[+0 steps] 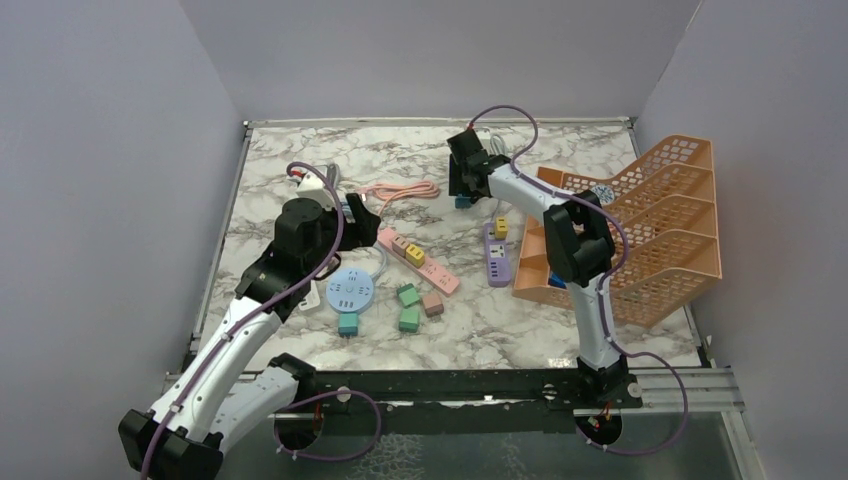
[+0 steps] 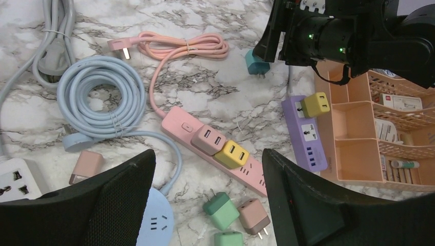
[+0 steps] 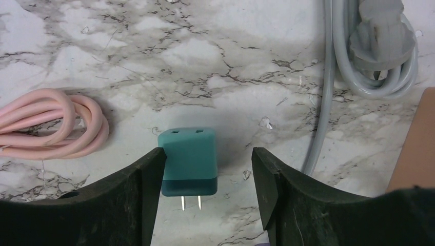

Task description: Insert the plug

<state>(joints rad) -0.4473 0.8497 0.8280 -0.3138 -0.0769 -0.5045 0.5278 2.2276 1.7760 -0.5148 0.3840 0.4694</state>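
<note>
A teal two-prong plug (image 3: 189,161) lies on the marble table, prongs toward the camera; it also shows in the top view (image 1: 463,201) and the left wrist view (image 2: 255,62). My right gripper (image 3: 208,174) is open and low around it; its left finger touches the plug's side and the right finger stands clear. A pink power strip (image 1: 418,260) carries a brown-pink and a yellow adapter (image 2: 232,154). A purple strip (image 1: 497,255) carries a yellow adapter (image 2: 315,104). My left gripper (image 2: 208,159) is open and empty, hovering above the pink strip (image 2: 179,120).
Loose green (image 2: 221,210) and brown (image 2: 253,217) plugs lie near a round blue socket hub (image 1: 350,290). A coiled pink cable (image 1: 400,190), a grey cable (image 3: 369,51) and a white strip (image 2: 15,179) lie around. An orange rack (image 1: 640,230) stands at the right.
</note>
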